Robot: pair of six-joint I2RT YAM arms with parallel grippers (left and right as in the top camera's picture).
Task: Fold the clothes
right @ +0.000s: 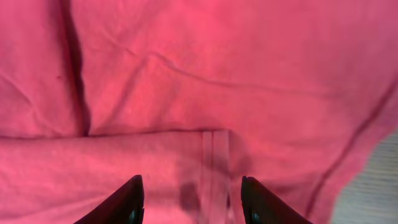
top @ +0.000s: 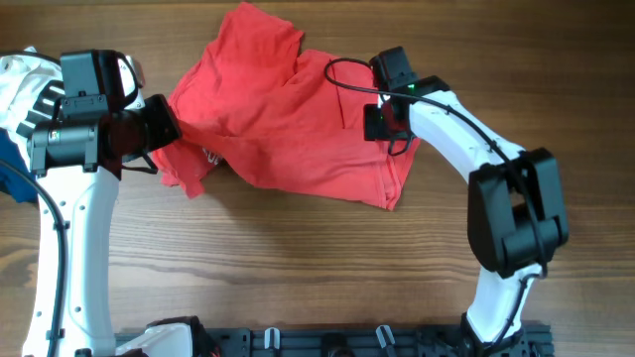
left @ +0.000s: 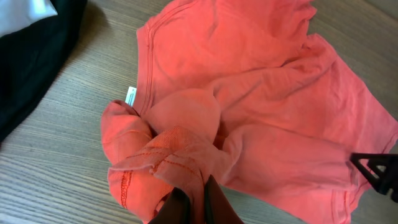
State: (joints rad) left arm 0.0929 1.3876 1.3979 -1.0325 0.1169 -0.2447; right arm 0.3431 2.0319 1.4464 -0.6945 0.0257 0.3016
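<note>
While we look down from overhead, the wooden table [top: 298, 268] carries the red T-shirt [top: 288, 129], which lies crumpled and half spread across the far middle of it. Off at the left edge sits a white striped garment [top: 22, 84], and the left wrist view catches a black garment [left: 31, 56] near the shirt's collar. Our left gripper [left: 191, 200] is pinched tight on a bunched-up bit of the shirt's left side, hem stitching showing. Our right gripper [right: 193, 186] hovers over the shirt's right side, fingers apart, fabric lying flat under them. A tiny white tag [left: 130, 96] peeks out by the collar.
</note>
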